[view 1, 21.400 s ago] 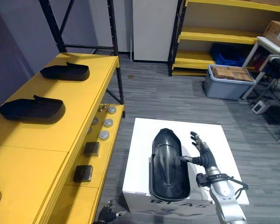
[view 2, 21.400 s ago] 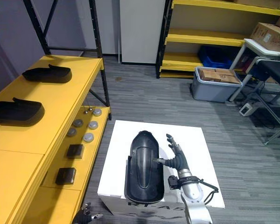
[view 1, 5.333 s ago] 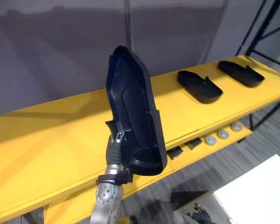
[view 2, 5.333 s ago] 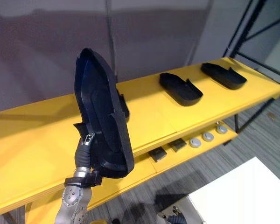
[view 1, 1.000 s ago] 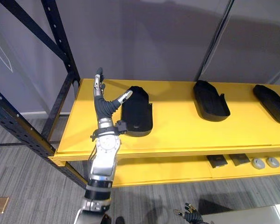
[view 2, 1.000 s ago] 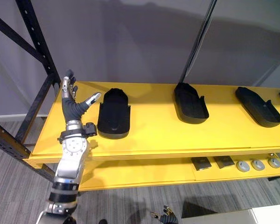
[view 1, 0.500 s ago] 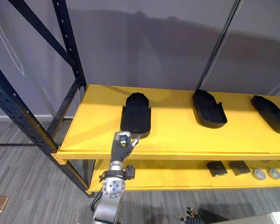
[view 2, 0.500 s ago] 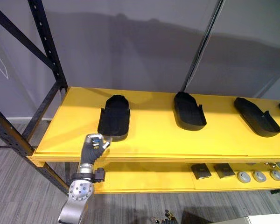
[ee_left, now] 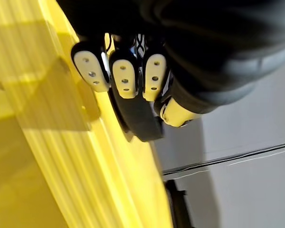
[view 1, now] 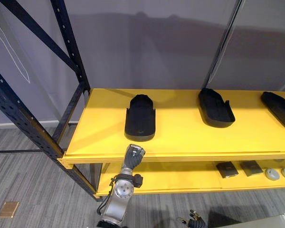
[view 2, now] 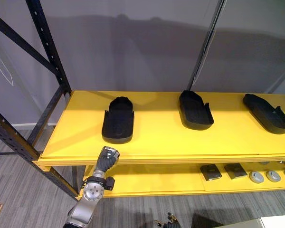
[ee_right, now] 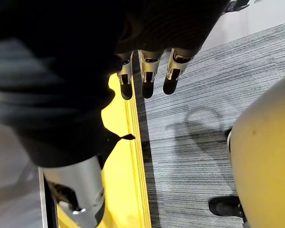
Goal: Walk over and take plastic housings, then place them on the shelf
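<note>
Your placing step looks unfinished: the plastic housing (view 1: 140,118) lies flat on the yellow shelf (view 1: 180,135) at 12 o'clock from your left hand (view 1: 133,155), curled empty below the shelf's edge, right hand (ee_right: 147,76) slack, so next push the housing further in.

A storeroom or workshop store is indicated. A dark punched-steel rack (view 1: 69,45) with a yellow shelf (view 1: 180,140) is set against a plain grey wall (view 1: 152,42). Black housings (view 1: 140,118) are laid in a row along the shelf, well apart. Small black blocks (view 1: 226,169) and grey discs (view 1: 273,174) are kept on the lower shelf (view 1: 175,179), at the right. A grey striped carpet (view 1: 33,190) is laid throughout.
</note>
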Tool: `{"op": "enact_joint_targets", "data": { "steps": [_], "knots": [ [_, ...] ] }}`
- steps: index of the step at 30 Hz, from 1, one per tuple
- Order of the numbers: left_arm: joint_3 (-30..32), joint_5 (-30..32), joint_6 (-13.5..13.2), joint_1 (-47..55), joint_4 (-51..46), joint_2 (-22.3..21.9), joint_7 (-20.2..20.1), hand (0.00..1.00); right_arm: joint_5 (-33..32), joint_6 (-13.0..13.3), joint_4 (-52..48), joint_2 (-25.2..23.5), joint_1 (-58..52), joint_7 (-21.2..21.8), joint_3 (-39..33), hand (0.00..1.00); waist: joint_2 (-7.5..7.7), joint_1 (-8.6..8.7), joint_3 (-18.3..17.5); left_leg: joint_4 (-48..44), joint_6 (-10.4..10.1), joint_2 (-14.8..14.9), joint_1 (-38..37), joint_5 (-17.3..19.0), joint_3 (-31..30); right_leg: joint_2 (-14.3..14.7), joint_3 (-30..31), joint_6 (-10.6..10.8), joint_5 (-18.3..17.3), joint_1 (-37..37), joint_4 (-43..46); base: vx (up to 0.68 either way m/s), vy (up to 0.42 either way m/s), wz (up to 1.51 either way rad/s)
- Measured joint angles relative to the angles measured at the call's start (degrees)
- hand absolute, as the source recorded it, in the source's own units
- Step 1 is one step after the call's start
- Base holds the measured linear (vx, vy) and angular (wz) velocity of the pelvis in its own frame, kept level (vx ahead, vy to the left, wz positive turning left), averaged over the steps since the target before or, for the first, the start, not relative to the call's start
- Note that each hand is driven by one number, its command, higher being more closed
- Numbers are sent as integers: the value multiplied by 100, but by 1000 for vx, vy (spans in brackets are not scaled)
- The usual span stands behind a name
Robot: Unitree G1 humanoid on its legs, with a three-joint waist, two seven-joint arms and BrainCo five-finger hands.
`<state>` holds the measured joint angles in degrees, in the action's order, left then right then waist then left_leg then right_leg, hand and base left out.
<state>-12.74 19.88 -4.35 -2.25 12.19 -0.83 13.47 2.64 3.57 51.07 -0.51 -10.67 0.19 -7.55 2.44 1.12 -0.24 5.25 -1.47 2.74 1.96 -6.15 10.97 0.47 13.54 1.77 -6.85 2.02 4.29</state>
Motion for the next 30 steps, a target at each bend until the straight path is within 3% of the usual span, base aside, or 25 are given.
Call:
{"op": "enact_joint_targets", "data": {
  "steps": [10,18,30],
  "knots": [
    [182,161,126,-1035,952,227,137,100,115,1,256,1,226,16,103,0,92,188,10,0,24,-20,42,61,22,-10,27,-72,45,-6,-93,7,3,-1],
    [468,169,193,-1718,1445,487,237,100,125,3,385,7,418,44,202,0,170,433,93,-2,-24,9,62,117,162,39,172,-98,62,-90,-98,1,-3,-10],
    [496,129,128,-2110,1741,569,230,100,222,13,461,8,540,102,201,0,218,484,217,-3,-27,-1,72,121,150,30,163,-100,62,-97,-102,0,0,0]
  ]
}}
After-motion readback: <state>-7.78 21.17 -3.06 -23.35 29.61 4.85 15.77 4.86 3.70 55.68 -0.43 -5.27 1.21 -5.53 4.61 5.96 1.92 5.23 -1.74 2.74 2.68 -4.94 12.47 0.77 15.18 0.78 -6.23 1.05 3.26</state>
